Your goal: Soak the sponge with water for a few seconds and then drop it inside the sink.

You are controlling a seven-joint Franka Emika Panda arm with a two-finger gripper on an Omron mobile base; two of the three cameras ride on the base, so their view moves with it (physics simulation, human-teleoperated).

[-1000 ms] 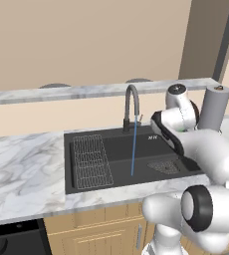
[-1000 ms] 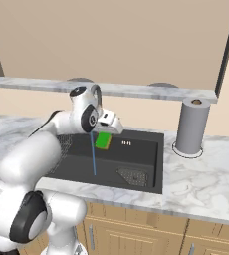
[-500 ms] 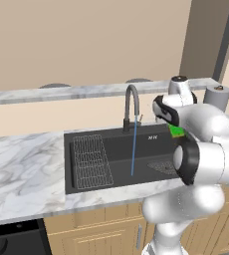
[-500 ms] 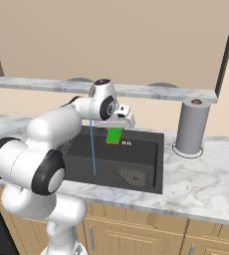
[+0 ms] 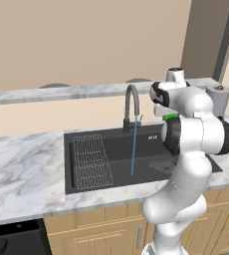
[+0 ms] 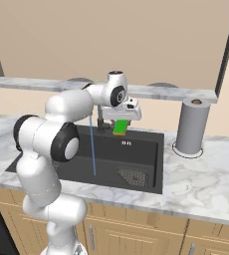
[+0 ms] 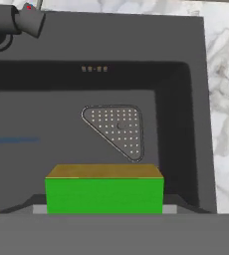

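Sponge: the small bright green rectangular sponge (image 6: 120, 127) with a yellowish top edge is held in the air above the right part of the basin, to the right of the water stream and apart from it. In the hand view the sponge (image 7: 104, 191) sits at the bottom, below the drain area.
Claw: the two-finger claw (image 6: 119, 119) is clenched on the sponge; its tips show at the left and right sides of the green block in the hand view.
Water: the thin straight blue stream of water (image 5: 133, 148) falls from the faucet mouth down to the basin floor; it does not touch the sponge.
Sink: the large dark charcoal rectangular sink (image 5: 115, 174) is set in the white marble counter (image 5: 22, 169). A wire grid rack (image 5: 90, 161) lies in its left part, and a triangular mesh drain (image 7: 116, 129) in its right part.
Faucet: the curved grey gooseneck faucet (image 5: 130, 107) stands at the back edge of the sink.
Change from earlier: one second ago the sponge was close beside the stream; half a second ago it was already further right; now it is well to the right of the stream. The arm has swung to the right, and the stream runs as before.
Other: a grey upright cylinder (image 6: 191, 125) stands on the counter right of the sink.
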